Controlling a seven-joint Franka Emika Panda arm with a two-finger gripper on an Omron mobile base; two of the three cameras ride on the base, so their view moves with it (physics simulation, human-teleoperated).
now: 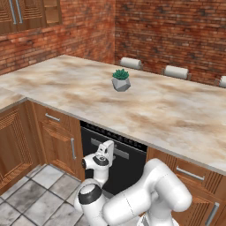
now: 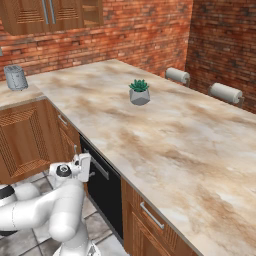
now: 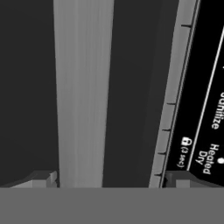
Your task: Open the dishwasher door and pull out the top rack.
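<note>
Brick walls wrap round this corner of the kitchen, and below them a big marbled countertop [image 1: 167,110] carries a small potted plant [image 1: 121,80], with paper towel rolls [image 1: 131,63] along the far edge. Under that countertop, between brown wooden cabinets [image 1: 57,141], sits the dishwasher door [image 1: 128,170], black, upright and shut, so the top rack is hidden behind it for now. The arm is right up at the door: the end effector [image 1: 107,152] hangs at the level of the silver bar handle [image 1: 123,153], near its left end. Judging by that, we are at the very first step, the reach for the handle, with nothing opened yet. The hand view is the one that settles things: the handle [image 3: 83,92] runs as a pale band straight up between the two dark fingertips [image 3: 41,179], which stand spread wide to either side of it, gripping nothing. The control strip with its "Heated Dry" lettering [image 3: 205,159] shows off to one side there too, far too fine to read from the base cameras. The right base view gives the side angle, showing the end effector [image 2: 88,169] just in front of the door, though whether it touches I cannot tell. Next, I reckon, the fingers must close on the bar, then pull outward and down.
</note>
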